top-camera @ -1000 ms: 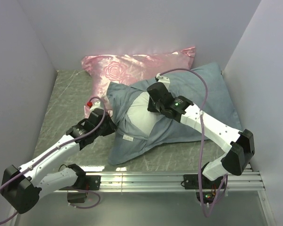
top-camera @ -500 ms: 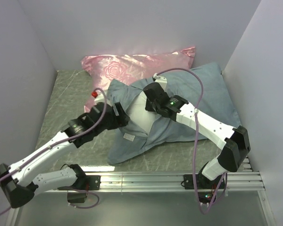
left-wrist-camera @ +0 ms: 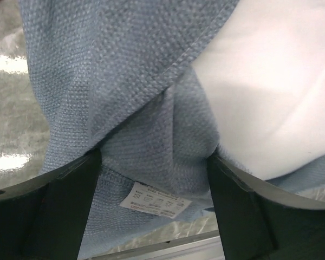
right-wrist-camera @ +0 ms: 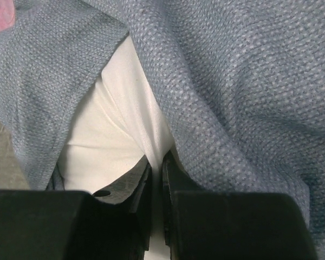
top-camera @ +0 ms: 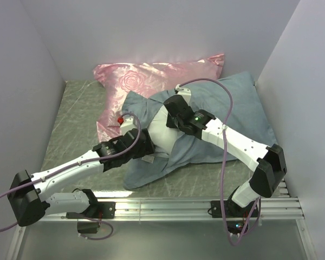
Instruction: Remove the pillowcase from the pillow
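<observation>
The slate blue-grey pillowcase (top-camera: 233,114) lies at the middle and right of the table with its open end toward the left. The white pillow (top-camera: 163,135) shows through that opening. My right gripper (top-camera: 172,120) is shut on a fold of the white pillow (right-wrist-camera: 119,108) at the case's mouth; the pillowcase (right-wrist-camera: 233,81) drapes beside its fingers. My left gripper (top-camera: 146,145) is open, its jaws on either side of a bunched fold of the pillowcase (left-wrist-camera: 151,141) next to the pillow (left-wrist-camera: 271,81). A small white care label (left-wrist-camera: 156,199) hangs on the fabric between the jaws.
The shiny pink rose-patterned satin pillow (top-camera: 146,76) lies at the back left, partly under the pillowcase. White walls enclose the table on three sides. A metal rail (top-camera: 200,206) runs along the near edge. The grey table surface (top-camera: 76,119) shows at left.
My left arm has swung right, its gripper now at the case's lower opening by the label. The right gripper has kept its hold almost in place.
</observation>
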`<state>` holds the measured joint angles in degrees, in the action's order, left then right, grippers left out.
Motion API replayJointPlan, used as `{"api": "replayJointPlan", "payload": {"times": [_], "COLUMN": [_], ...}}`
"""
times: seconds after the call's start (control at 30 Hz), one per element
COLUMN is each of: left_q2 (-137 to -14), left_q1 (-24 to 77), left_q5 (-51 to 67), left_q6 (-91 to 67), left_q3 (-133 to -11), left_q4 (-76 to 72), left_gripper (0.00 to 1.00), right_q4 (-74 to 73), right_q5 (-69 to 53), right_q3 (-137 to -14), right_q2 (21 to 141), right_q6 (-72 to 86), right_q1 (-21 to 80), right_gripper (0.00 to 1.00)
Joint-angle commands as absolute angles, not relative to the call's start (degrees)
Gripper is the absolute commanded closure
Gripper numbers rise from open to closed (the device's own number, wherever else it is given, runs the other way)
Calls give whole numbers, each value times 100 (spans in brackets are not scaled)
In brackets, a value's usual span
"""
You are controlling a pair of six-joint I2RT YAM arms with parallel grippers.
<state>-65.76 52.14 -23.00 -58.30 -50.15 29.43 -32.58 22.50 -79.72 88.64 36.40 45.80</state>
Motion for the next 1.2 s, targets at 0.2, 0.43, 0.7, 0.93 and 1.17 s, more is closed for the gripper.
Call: {"api": "replayJointPlan", "payload": {"times": [0.2, 0.43, 0.7, 0.93, 1.17], "left_q2": [-6109, -5704, -5914, -6249, -5994], "left_q1": [5238, 5238, 5238, 5238, 5238], "left_q5": [-2215, -2136, -1767, -1740, -1696], "left_q6": [-6055, -6574, -7049, -6908, -6891], "left_q3": [-4395, -3421, -2523, -2672, -2663], "left_q4": [2522, 2681, 1917, 1661, 1617], "left_gripper": [99, 100, 100, 100, 100], "right_q4": [-3146, -3279, -3191, -3068, -2690], "right_q5": [2434, 2093, 1810, 2600, 3040], "right_q3": [-8174, -8446, -8350, -7701, -7084], "right_q2": [9000, 8921, 8728, 8271, 7366], "right_q6": [3613, 3595, 3489, 3524, 3577], "right_q1": [4597, 3816, 3778, 4754, 5325], "right_gripper": [87, 89, 79, 38, 29]}}
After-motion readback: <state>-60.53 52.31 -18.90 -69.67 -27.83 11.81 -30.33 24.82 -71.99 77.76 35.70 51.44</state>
